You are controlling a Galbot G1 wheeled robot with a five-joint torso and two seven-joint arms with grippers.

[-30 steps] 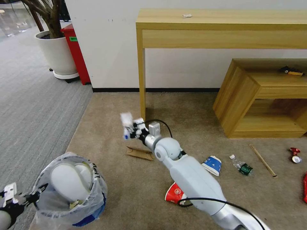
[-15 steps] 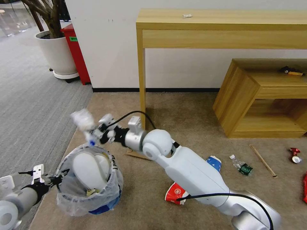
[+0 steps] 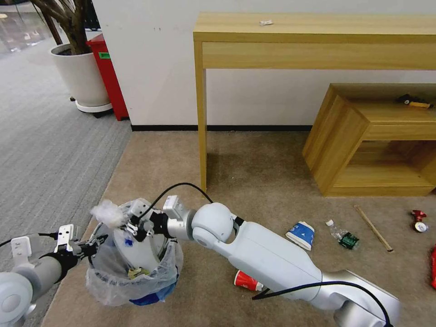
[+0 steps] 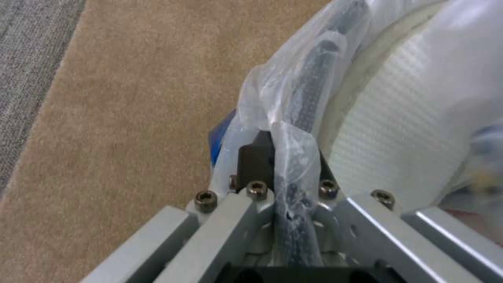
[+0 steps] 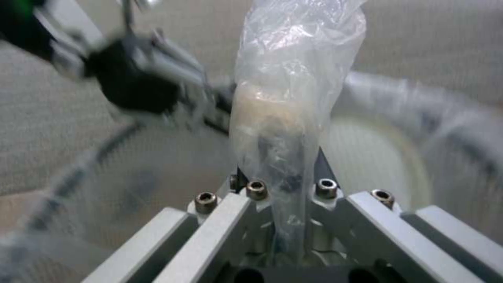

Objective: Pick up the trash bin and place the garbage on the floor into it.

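Holding litter (image 3: 108, 212) over bin (image 3: 136, 277) (right tool (image 3: 129, 222))

The setting is looking like an office or a staged test room rather than a home. Grey ribbed carpet (image 3: 50, 150), the hard-wearing commercial kind, is lying on the left, and a beige-brown short-pile carpet (image 3: 254, 181) is running beside it along a white wall with a black baseboard. A plain light-wood console table (image 3: 313, 38) and a low open wooden shelf unit (image 3: 377, 141) are standing against the wall. A large potted tree in a white planter (image 3: 81, 75) on a wheeled base and a tall red bin (image 3: 108, 77) are sitting in the corner.
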